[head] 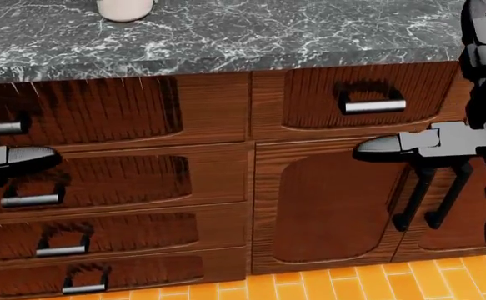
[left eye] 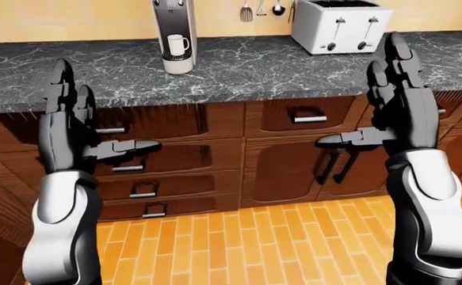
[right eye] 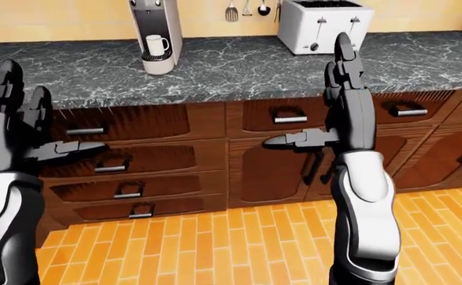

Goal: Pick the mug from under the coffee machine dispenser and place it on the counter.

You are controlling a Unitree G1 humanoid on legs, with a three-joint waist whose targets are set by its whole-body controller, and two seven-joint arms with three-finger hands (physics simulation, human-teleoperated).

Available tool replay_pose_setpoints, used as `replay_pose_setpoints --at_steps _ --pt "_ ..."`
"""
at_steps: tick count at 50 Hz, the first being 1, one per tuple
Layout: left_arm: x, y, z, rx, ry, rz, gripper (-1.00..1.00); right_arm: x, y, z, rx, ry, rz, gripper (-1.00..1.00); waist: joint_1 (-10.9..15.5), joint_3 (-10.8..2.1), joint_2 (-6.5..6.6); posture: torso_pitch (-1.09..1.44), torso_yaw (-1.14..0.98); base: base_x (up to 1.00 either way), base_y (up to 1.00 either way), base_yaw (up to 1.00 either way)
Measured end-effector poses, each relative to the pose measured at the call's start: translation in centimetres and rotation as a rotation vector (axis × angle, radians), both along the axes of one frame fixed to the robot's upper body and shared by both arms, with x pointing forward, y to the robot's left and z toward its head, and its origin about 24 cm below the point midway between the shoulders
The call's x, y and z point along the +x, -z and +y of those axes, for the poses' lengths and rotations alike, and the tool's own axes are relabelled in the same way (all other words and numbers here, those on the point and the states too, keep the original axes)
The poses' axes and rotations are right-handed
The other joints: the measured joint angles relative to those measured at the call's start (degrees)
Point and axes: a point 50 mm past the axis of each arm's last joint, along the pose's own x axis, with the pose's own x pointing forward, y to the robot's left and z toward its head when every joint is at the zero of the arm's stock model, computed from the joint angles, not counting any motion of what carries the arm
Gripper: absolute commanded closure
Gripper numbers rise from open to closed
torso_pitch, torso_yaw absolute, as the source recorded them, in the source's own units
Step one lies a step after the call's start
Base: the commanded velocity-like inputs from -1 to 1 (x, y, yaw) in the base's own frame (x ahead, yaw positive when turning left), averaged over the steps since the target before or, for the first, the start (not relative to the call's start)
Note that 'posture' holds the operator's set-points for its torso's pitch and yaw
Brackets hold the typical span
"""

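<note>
A white mug (left eye: 177, 44) stands on the drip tray of the grey coffee machine (left eye: 174, 27), under its dispenser, at the top of the left-eye view on the dark marble counter (left eye: 246, 68). My left hand (left eye: 76, 122) is raised at the left, fingers spread open and empty, well below and left of the mug. My right hand (left eye: 393, 95) is raised at the right, open and empty, in front of the counter edge. In the head view only the machine's base (head: 126, 9) shows at the top.
A white toaster (left eye: 340, 25) stands on the counter at the right. Utensils (left eye: 260, 9) hang on the wall. Brown drawers (head: 101, 181) and cabinet doors (head: 334, 206) with metal handles lie below the counter. The floor is orange tile (left eye: 246, 243).
</note>
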Motion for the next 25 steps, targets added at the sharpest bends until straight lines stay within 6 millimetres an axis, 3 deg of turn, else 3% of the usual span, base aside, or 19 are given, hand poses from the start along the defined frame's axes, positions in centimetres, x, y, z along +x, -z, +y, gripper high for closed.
replay_pose_setpoints --at_steps 1,4,6,10,12,17,23,25 --pt "0.1 0.2 -0.2 -0.002 0.009 0.007 -1.00 0.0 0.1 -0.2 0.003 0.008 0.006 -1.00 -0.44 0.34 0.59 0.00 0.00 0.09 0.09 0.00" --pt "0.3 0.7 -0.5 -0.006 0.030 0.039 -1.00 0.2 0.8 -0.6 0.014 0.032 0.043 -1.00 -0.70 0.30 0.58 0.00 0.00 0.08 0.09 0.00" --pt "0.3 0.6 -0.4 -0.006 0.027 0.036 -1.00 0.2 0.6 -0.6 0.014 0.033 0.043 -1.00 -0.51 0.31 1.51 0.00 0.00 0.09 0.09 0.00" --pt "0.0 -0.1 -0.3 0.002 0.018 0.000 -1.00 0.0 -0.1 -0.3 0.006 0.020 0.013 -1.00 -0.67 0.88 4.71 0.00 0.00 0.09 0.09 0.00" --pt "0.0 -0.4 -0.3 0.005 0.016 -0.012 -1.00 0.0 -0.4 -0.2 0.003 0.014 0.000 -1.00 -0.70 0.23 7.32 0.00 0.00 0.09 0.09 0.00" --pt "0.0 0.3 0.4 -0.005 -0.018 0.023 -1.00 0.3 0.5 0.4 0.010 -0.021 0.041 -1.00 0.40 0.27 6.13 0.00 0.00 0.10 0.09 0.00" --pt "0.0 0.1 0.2 0.000 -0.007 0.011 -1.00 0.0 0.0 0.2 0.006 -0.006 0.010 -1.00 0.41 0.54 1.64 0.00 0.00 0.09 0.08 0.00" --pt "0.0 0.1 0.2 0.002 -0.006 0.008 -1.00 0.0 -0.2 0.2 0.003 -0.007 0.001 -1.00 0.44 0.17 -0.60 0.00 0.00 0.09 0.08 0.00"
